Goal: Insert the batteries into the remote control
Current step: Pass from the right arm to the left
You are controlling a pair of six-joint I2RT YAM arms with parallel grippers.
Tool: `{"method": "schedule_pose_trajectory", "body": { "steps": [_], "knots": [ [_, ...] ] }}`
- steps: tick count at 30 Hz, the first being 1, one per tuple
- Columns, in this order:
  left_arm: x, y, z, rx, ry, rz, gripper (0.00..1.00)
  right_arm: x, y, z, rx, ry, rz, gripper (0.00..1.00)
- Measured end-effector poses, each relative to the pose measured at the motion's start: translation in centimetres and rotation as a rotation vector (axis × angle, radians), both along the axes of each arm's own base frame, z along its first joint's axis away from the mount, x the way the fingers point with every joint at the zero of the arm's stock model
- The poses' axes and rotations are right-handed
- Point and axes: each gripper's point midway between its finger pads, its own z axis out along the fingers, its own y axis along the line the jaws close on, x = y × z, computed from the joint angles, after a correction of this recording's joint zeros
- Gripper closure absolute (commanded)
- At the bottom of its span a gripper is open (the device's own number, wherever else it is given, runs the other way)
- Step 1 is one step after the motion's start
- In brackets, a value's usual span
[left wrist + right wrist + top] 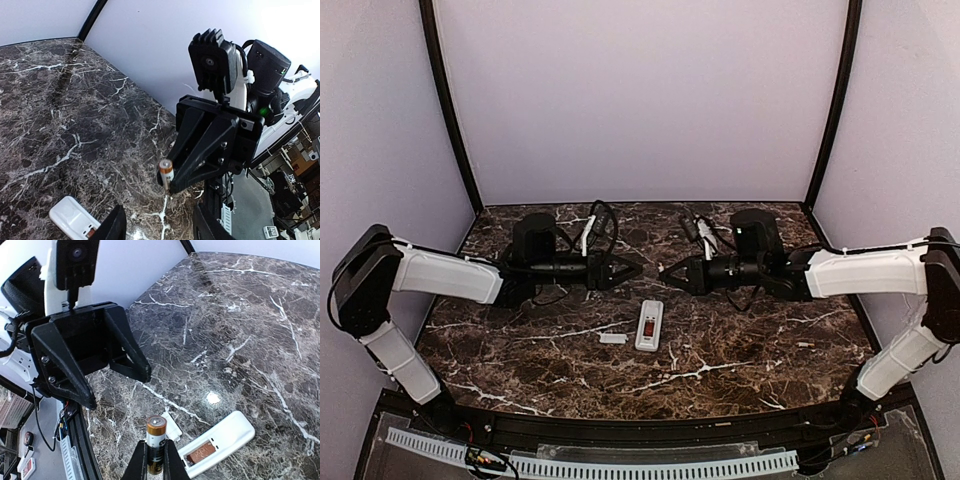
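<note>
The table looks like glossy marble, the remote control smooth white plastic.

Your top camera looks down from behind at the whole table; your wrist cameras face each other closely across it, both catching the remote control.

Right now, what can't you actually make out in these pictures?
- Lower end of the battery: right wrist view, hidden inside the right gripper.
- Buttons of the remote control: all views, it lies face down.
- Reddish patch in its compartment: too small to tell whether it's a battery.
</note>
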Motion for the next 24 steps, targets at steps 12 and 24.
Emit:
{"method": "schedule_pose_trajectory", "body": {
  "steps": [12,24],
  "knots": [
    [0.2,-1.1,1.7,-0.065,0.034,-0.038,0.63,-1.8,1.7,1.5,0.054,-0.08,0.115,1.0],
    [-0.6,-2.2,1.6,-0.065,0.036,-0.071,0.74,-1.8,2.0,0.5,0.046,-0.065,0.134,1.0]
  ]
}}
